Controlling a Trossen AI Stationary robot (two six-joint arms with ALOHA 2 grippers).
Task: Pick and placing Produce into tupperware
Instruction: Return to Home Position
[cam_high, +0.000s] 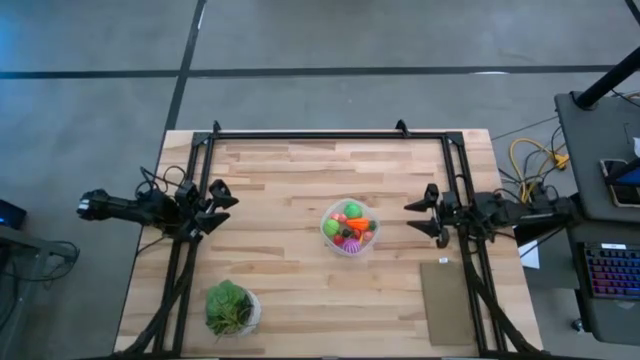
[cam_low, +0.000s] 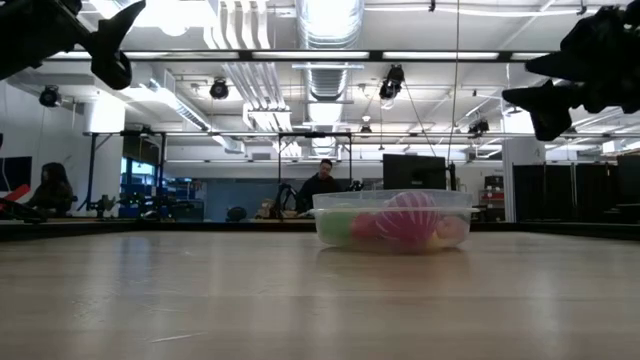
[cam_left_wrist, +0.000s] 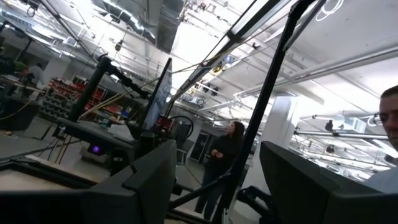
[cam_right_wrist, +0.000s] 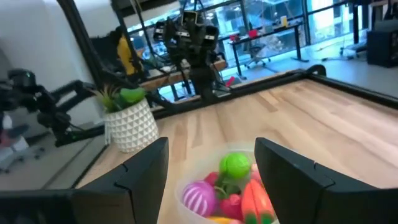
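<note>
**Produce packed, both claws empty**

The tupperware (cam_high: 324, 228) stands on the surface (cam_high: 300, 180) with the produce (cam_high: 351, 224) heaped inside: green, orange and red pieces and a ribbed purple ball behind clear walls. The left claw (cam_high: 222, 205) hangs well left of it and the right claw (cam_high: 422, 216) nearer on its right. Both gape, holding nothing. A low sweep by the right arm could clip the rim and spill it.

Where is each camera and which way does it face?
High: overhead, straight down; wooden table, open left hand, open right hand flanking the clear round plastic container of toy produce.
Low: table height, level across at the container; hands at top corners.
Left wrist: past own fingers into the room, a standing person.
Right wrist: past own fingers at the container, white potted plant.
Shared: container, except left wrist.
</note>
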